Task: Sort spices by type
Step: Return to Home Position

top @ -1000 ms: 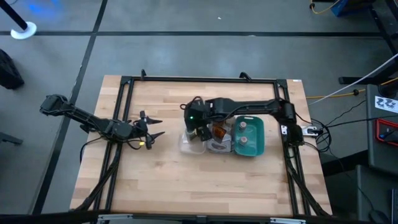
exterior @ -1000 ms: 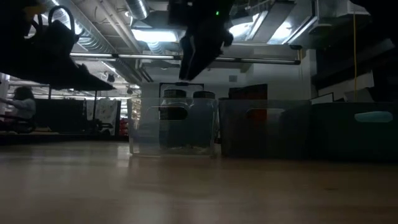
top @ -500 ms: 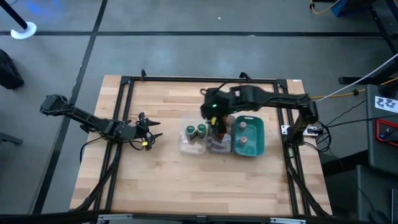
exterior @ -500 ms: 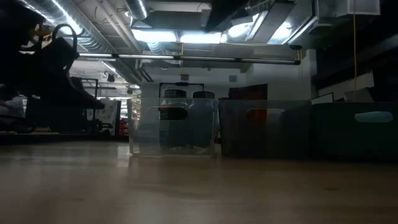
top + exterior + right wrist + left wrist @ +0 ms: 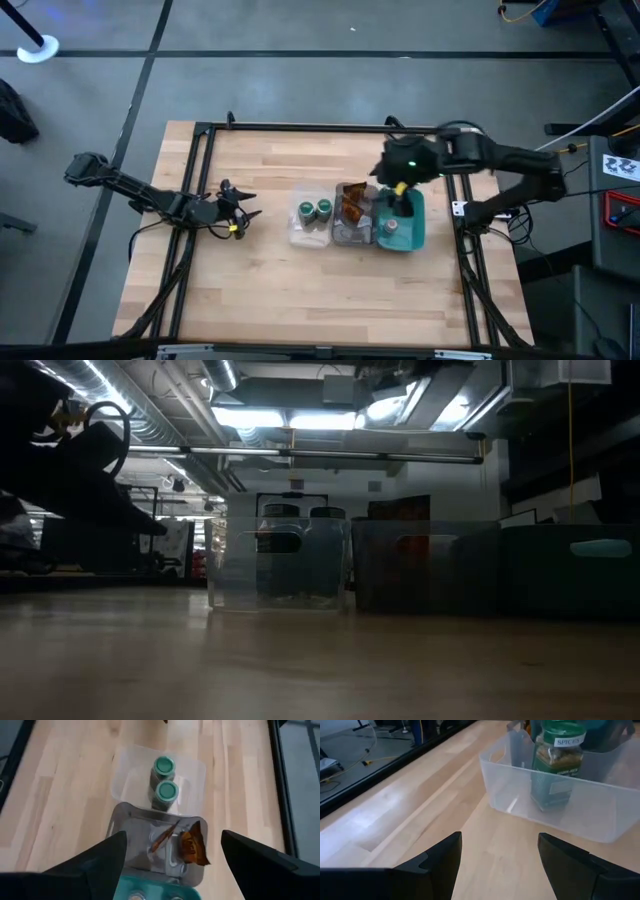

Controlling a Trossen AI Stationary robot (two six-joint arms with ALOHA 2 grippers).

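Two green-lidded jars (image 5: 314, 210) stand upright in the clear tray (image 5: 296, 234); they also show in the right wrist view (image 5: 165, 779). Brown-orange sachets (image 5: 351, 203) lie in the grey tray (image 5: 349, 238), one leaning on its wall (image 5: 193, 845). One pinkish-lidded jar (image 5: 390, 227) shows in the teal tray (image 5: 414, 226); the other is hidden under my right gripper (image 5: 397, 200), which hovers open above that tray (image 5: 172, 837). My left gripper (image 5: 242, 209) waits open, left of the clear tray (image 5: 500, 837), facing a green-lidded jar (image 5: 558, 765).
The three trays stand side by side in a row at the table's middle (image 5: 280, 565). Bare wood lies on the near side and to the left (image 5: 300, 300). A black frame (image 5: 330, 127) runs along the table's edges.
My right gripper has moved from over the clear tray toward the table's right edge, past the grey tray, and rising; it now hangs over the teal tray. The two green-lidded jars, covered by it a second ago, show in the clear tray.
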